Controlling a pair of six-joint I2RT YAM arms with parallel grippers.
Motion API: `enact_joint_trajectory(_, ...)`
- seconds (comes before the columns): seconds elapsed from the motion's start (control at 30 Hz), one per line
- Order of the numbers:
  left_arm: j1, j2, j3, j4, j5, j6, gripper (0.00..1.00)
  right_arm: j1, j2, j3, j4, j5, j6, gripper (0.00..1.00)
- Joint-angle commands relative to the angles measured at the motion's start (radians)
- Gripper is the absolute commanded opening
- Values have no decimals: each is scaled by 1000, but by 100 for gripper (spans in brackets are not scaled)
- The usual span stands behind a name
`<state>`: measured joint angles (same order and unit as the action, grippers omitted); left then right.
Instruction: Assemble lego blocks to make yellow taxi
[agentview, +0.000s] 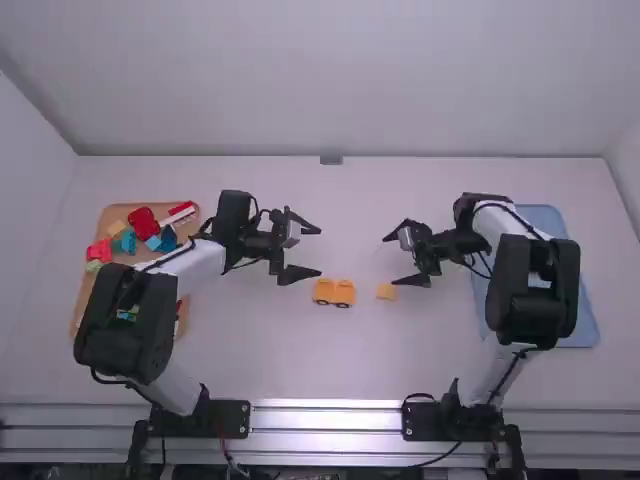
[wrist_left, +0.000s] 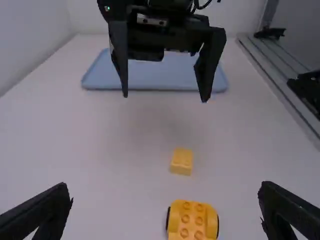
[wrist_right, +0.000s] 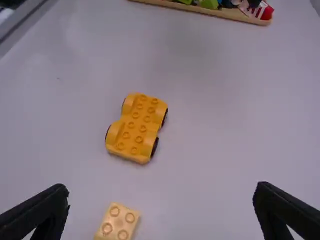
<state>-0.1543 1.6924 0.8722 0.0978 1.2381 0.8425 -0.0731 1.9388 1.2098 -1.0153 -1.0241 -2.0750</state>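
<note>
Yellow wheeled base (wrist_right: 134, 129) on table (agentview: 330, 360), small block (wrist_right: 117, 222) near; likely light, stiff plastic. Your left gripper (agentview: 320, 251) and right gripper (agentview: 389, 260): spread, empty. Pinch opposite sides squarely, avoid wheels (wrist_right: 154, 147).

a blue tray (agentview: 550, 218) on the white table (agentview: 300, 365), metal rails (agentview: 330, 420) along one edge.

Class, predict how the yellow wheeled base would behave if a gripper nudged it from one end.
The yellow wheeled base would probably roll, since dark wheels show along its sides. Low and wide, it seems unlikely to tip. Its studded body looks like stiff plastic.
</note>
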Motion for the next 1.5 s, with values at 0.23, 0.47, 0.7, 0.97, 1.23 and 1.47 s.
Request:
enact_joint_trajectory(0.23,-3,61,3,23,29,52,99,20,4,-157,293,-22,383,99)
enact_joint_trajectory(0.47,-3,61,3,26,26,52,99,1,4,-242,383,-21,423,99)
enact_joint_trajectory(0.7,-2,61,3,27,26,52,99,-52,4,-342,447,-26,375,99)
enact_joint_trajectory(0.97,-2,61,3,34,29,43,99,-53,4,-503,921,-23,743,99)
enact_joint_trajectory(1.23,-1,61,3,30,29,41,99,-42,4,-609,1138,0,800,97)
enact_joint_trajectory(1.47,-3,61,3,34,29,45,99,-44,4,-624,1143,13,791,84)
